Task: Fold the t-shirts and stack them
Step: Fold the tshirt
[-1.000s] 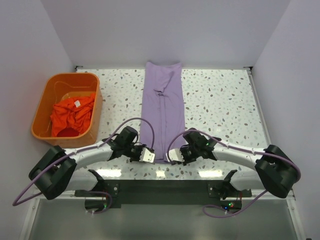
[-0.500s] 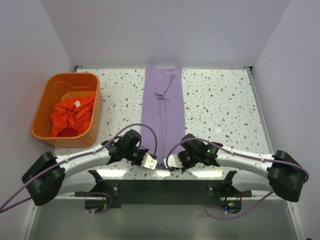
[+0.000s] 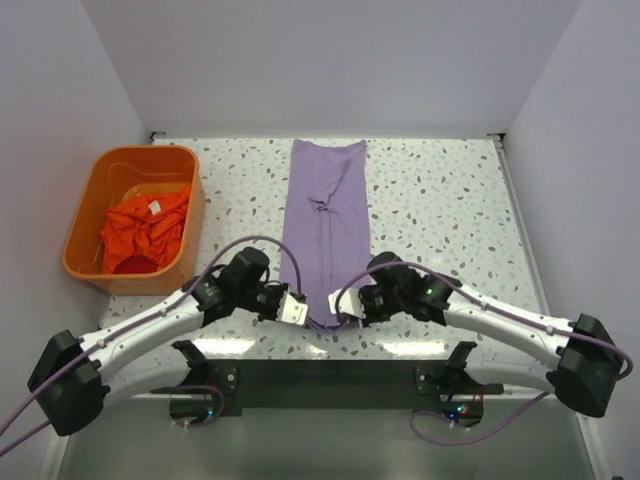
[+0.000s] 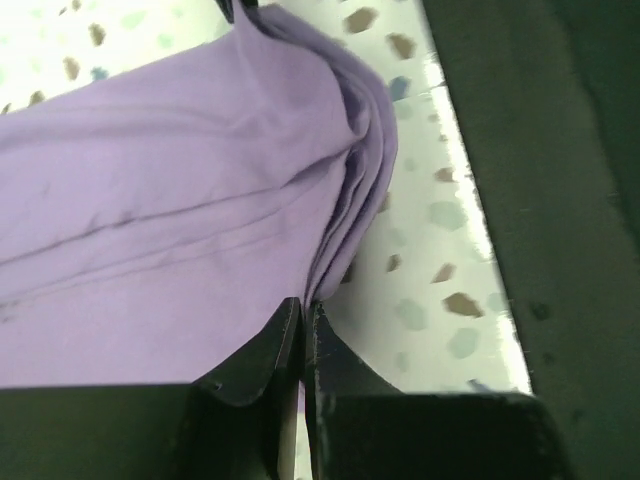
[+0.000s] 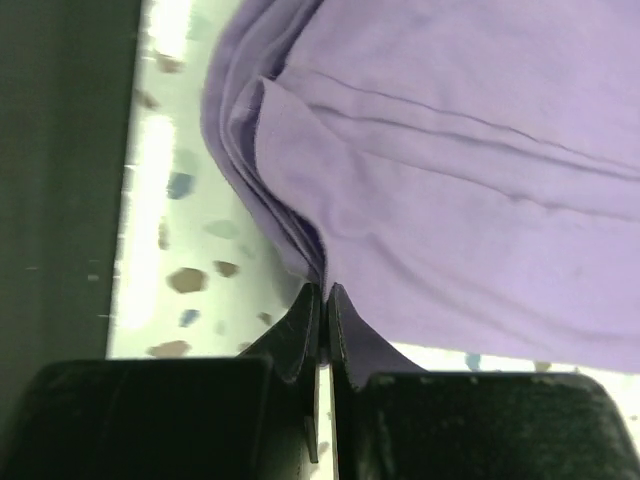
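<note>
Lavender t-shirt (image 3: 325, 215) nearer now — basket (image 3: 145, 150) leftward.

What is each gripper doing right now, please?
Left gripper: closed, pinching the near edge of the lavender t-shirt.
Right gripper: closed, pinching the same near edge.

Top cam: high, behind the arm bases, looking down on the whole table (image 3: 450, 200) — wide and far. Wrist cams: each looks along its own jaws, left gripper (image 4: 303, 306) and right gripper (image 5: 324, 290), very close. All three share the lavender t-shirt (image 3: 325, 230) near hem at the table's front edge.
</note>
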Robot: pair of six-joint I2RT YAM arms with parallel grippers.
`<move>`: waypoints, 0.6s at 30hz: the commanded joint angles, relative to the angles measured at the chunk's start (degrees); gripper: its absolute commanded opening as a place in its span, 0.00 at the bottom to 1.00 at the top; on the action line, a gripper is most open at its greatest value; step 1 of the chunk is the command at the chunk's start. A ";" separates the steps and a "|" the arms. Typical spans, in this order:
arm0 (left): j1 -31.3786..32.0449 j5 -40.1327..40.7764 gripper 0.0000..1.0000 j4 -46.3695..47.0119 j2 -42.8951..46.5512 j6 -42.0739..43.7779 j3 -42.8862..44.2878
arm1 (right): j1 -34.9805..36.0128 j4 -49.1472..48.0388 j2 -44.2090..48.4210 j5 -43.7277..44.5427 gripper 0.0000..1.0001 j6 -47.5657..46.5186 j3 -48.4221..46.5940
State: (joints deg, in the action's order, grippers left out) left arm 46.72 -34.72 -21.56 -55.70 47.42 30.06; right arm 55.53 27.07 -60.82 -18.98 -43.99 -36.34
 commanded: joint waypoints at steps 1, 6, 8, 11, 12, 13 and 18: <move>-6.62 -3.33 0.00 -0.23 -5.09 4.94 5.52 | -6.63 0.52 -3.51 -2.55 0.00 -5.22 -5.05; -11.99 -4.83 0.00 1.70 -12.22 10.05 11.05 | -12.72 -0.09 -8.26 -5.62 0.00 -12.42 -9.70; -14.54 -6.06 0.00 1.96 -16.09 11.20 13.77 | -15.70 -0.09 -12.12 -7.12 0.00 -13.84 -11.64; -17.97 -7.20 0.00 2.31 -20.84 13.48 16.51 | -19.31 -0.52 -17.13 -8.78 0.00 -16.83 -15.42; -18.67 -7.29 0.00 2.49 -21.89 14.53 18.26 | -20.10 -0.87 -18.19 -9.23 0.00 -18.23 -17.00; -19.99 -7.55 0.00 2.66 -24.08 15.07 19.15 | -21.59 -1.31 -20.46 -9.49 0.00 -18.85 -17.88; -23.24 -7.91 0.00 3.02 -31.30 18.14 26.00 | -25.98 -0.35 -27.59 -12.21 0.00 -22.71 -25.60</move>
State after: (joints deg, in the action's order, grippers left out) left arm 25.26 -40.07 -20.86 -84.42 61.34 51.27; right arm 31.68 27.73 -85.62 -26.59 -61.56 -56.31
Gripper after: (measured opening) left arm 0.076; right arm 0.025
